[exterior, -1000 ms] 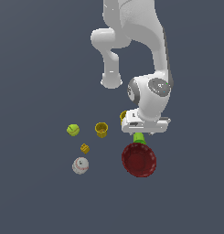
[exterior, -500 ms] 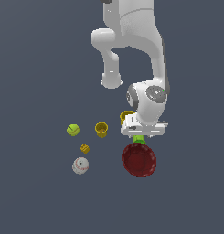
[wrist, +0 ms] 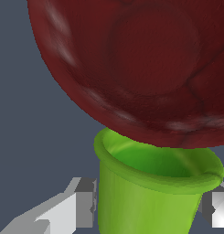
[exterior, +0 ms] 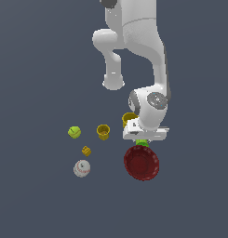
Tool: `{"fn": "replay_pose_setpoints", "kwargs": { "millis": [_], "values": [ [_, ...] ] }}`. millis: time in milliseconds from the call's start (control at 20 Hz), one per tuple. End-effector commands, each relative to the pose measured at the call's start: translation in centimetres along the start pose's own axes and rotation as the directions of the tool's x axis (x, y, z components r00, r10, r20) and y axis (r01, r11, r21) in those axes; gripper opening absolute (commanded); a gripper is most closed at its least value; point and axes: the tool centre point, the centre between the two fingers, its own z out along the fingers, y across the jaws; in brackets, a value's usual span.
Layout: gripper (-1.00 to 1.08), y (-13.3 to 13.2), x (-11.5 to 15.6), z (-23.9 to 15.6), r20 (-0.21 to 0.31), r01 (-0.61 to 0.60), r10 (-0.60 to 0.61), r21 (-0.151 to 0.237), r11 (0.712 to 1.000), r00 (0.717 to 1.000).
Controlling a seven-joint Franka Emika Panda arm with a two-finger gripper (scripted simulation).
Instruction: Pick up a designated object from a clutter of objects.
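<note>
Both fingers (wrist: 81,208) of the gripper (wrist: 147,210) stand apart, one on each side of the green cup (wrist: 150,192), close against its wall; whether the pads actually press on it cannot be told from the wrist view. The cup stands upright between them, its flared rim open and its far edge hidden under the dark red bowl (wrist: 131,64), which fills most of the wrist view. In the exterior view the gripper (exterior: 144,137) is low over the dark floor, with only a sliver of the green cup (exterior: 141,142) showing below it, just beside the rim of the bowl (exterior: 141,162). One yellow cup (exterior: 129,119) sits partly hidden behind the arm's wrist, and another yellow cup (exterior: 103,132) stands to the exterior view's left of it. Farther that way lie the tennis ball (exterior: 74,132), the tiny yellow-orange block (exterior: 86,151) and the white baseball (exterior: 82,168), well apart from the gripper.
</note>
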Motion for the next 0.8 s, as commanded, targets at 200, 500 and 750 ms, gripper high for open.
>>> {"fn": "replay_pose_setpoints", "kwargs": {
  "millis": [200, 500, 750],
  "values": [
    [-1.0, 0.0, 0.0, 0.1, 0.0, 0.001, -0.001, 0.0, 1.0, 1.0],
    [-1.0, 0.1, 0.0, -0.2, 0.0, 0.0, 0.0, 0.0, 1.0, 1.0],
    [-1.0, 1.1, 0.1, -1.6, 0.0, 0.0, 0.0, 0.0, 1.0, 1.0]
  ]
}}
